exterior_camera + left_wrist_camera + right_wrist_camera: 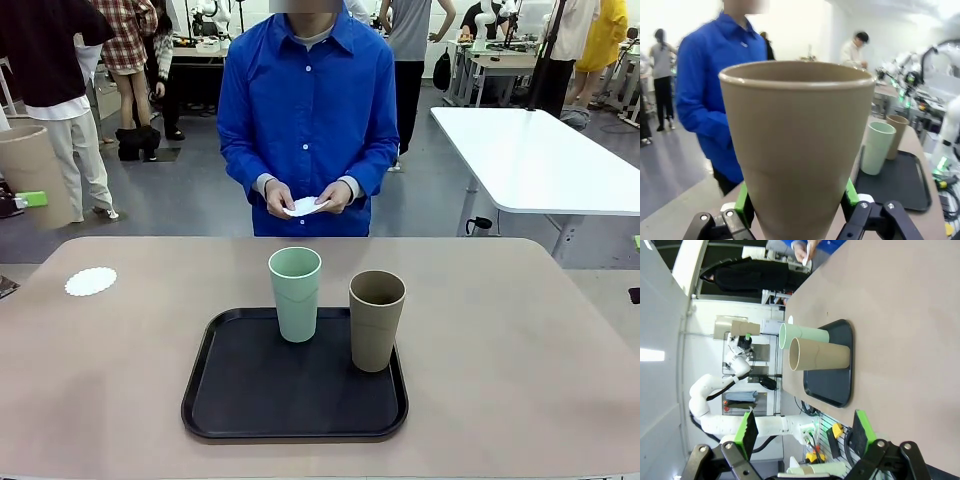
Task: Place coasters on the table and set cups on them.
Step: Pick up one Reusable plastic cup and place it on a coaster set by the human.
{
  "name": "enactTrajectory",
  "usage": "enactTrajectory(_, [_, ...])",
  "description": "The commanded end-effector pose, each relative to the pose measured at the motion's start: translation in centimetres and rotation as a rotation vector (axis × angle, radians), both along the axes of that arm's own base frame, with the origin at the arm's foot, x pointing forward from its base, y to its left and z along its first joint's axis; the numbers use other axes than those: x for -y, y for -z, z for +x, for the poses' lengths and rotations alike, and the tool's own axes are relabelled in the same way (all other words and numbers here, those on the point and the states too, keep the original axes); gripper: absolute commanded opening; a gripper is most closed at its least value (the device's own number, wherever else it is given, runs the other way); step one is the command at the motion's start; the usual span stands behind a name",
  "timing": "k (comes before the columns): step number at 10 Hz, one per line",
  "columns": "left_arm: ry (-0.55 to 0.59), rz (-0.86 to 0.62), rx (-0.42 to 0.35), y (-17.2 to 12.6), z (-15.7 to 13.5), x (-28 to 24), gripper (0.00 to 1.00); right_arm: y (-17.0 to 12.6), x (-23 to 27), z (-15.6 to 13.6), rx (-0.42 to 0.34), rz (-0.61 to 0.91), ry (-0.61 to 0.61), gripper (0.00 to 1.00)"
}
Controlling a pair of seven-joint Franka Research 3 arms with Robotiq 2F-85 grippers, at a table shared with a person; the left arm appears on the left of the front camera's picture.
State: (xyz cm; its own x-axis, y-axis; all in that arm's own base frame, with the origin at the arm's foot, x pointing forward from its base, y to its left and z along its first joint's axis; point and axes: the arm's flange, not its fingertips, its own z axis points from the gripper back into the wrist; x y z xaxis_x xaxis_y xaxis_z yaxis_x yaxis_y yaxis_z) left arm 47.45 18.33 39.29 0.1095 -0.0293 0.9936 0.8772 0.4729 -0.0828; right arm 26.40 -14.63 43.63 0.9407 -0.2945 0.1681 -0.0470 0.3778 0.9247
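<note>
Front view: one coaster lies flat on the counter, out on the left jaws' side. The person's hands hold another. A mint cup and a tan cup stand upright on the black tray.

Left wrist view: the left jaws are clamped on a third cup. Their green pads press its narrow lower body from both sides. It looks light, stiff and matte (the taper could let it slide, so a low pinch suits). Its long axis stands upright, across the way the jaws point, mouth up.

Right wrist view: the right jaws gape wide with nothing between them. The tray and its two cups sit well ahead of them.
</note>
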Motion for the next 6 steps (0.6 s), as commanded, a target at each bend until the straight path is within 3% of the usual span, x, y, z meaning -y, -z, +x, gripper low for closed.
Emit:
enactTrajectory(1, [-0.083, -0.011, 0.04, -0.49, 1.15, -1.23, 0.84, -0.05, 0.04, 0.05, 0.003, 0.011, 0.001, 1.0])
enactTrajectory(3, [-0.111, 0.036, 0.041, -0.82, 1.33, -1.9, 0.84, -0.05, 0.04, 0.05, 0.003, 0.011, 0.001, 1.0])
enactTrajectory(6, [-0.079, -0.008, 0.021, -0.42, 0.74, -1.72, 0.84, -0.05, 0.04, 0.05, 0.003, 0.011, 0.001, 1.0])
